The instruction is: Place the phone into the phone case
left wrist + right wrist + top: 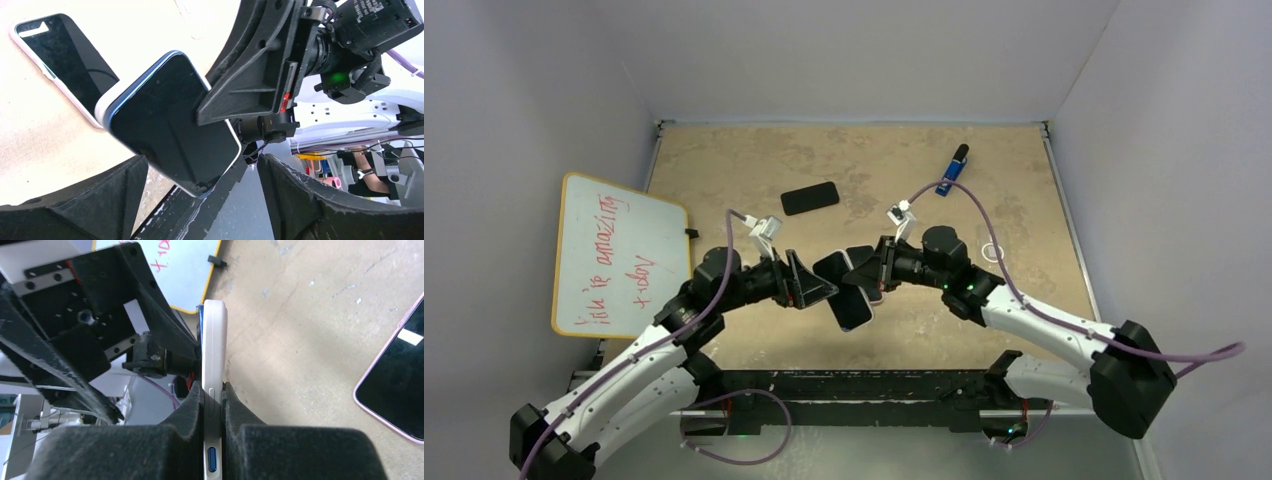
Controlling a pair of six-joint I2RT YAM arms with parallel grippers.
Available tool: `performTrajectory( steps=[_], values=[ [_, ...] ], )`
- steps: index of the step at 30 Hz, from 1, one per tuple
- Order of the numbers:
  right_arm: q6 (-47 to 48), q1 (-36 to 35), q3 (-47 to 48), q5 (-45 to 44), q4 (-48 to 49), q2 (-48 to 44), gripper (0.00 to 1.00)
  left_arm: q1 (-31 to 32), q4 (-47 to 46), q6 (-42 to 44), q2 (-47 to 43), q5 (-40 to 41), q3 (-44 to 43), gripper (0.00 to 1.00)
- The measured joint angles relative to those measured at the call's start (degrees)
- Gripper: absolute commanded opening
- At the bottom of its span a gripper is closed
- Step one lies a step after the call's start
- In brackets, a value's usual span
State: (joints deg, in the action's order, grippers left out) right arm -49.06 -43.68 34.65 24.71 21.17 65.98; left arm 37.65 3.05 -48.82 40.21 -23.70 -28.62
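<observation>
Seating step: right gripper (214, 390) clamps the phone (170, 120), seemingly part-seated in its white phone case (215, 340), over mid worktop (1024, 190) toward the near edge; left gripper (814, 287), jaws spread, likely must press the edges home

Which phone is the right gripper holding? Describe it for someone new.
At the centre of the table, where both arms meet, the right gripper clamps a phone off the surface. White-rimmed, it alone is tilted in the air, unlike the flat phone beside it and the black phone farther back.
</observation>
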Motion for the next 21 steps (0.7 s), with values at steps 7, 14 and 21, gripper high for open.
performTrajectory(
  steps=[7,14,21],
  values=[
    [0.4,0.0,0.9,-3.9,-3.6,-5.8,0.0,0.0,0.5,-1.3,-0.9,-1.9,-1.0,0.92],
    [0.2,0.0,0.9,-3.5,-1.0,-8.4,0.0,0.0,-2.7,-3.8,-1.9,-4.1,-1.2,0.93],
    [-1.2,0.0,0.9,0.4,4.7,-10.9,0.0,0.0,-5.8,-5.7,-2.7,-4.8,-2.3,0.96]
  ],
)
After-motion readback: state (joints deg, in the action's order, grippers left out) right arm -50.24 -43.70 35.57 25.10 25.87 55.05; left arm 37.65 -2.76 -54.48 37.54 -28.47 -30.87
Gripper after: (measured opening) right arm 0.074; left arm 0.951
